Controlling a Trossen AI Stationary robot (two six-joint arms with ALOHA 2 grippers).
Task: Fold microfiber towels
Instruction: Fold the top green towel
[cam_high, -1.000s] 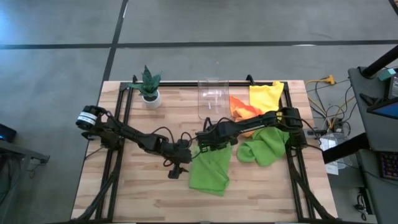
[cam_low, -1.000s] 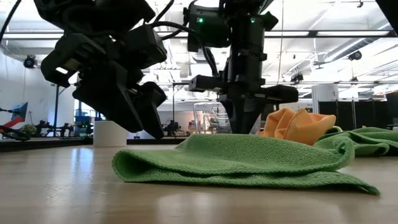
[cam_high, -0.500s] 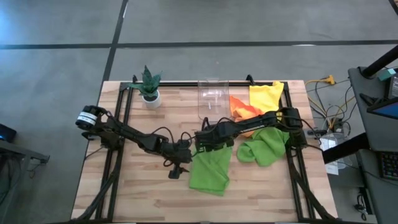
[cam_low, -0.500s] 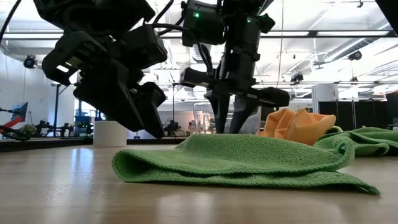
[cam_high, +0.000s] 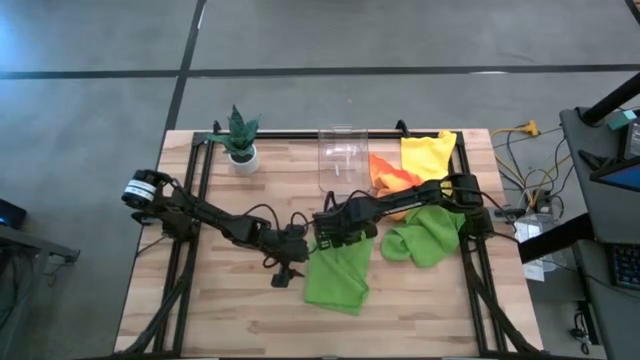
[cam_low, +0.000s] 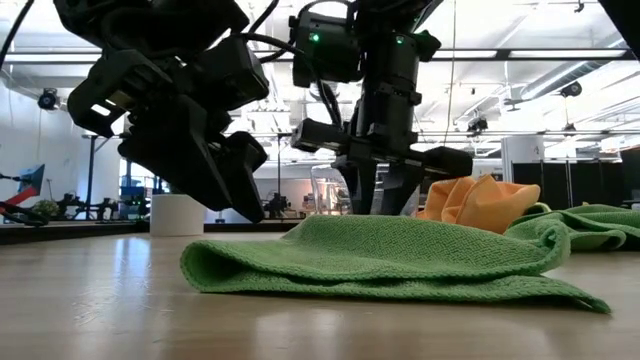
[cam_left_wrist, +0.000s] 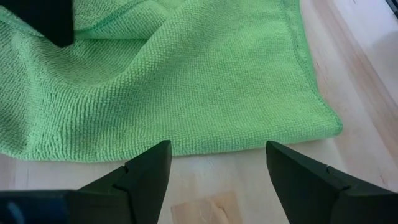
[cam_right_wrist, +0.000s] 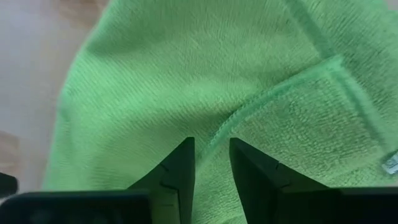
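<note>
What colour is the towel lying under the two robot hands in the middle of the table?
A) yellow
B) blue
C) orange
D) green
D: the towel spread on the table below the left hand and the right hand is lime green; the orange towel and the yellow towel sit farther back, near the clear bin.

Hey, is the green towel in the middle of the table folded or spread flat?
Folded. The green towel shows a doubled layer with a rounded fold along one edge, lying on the table.
</note>
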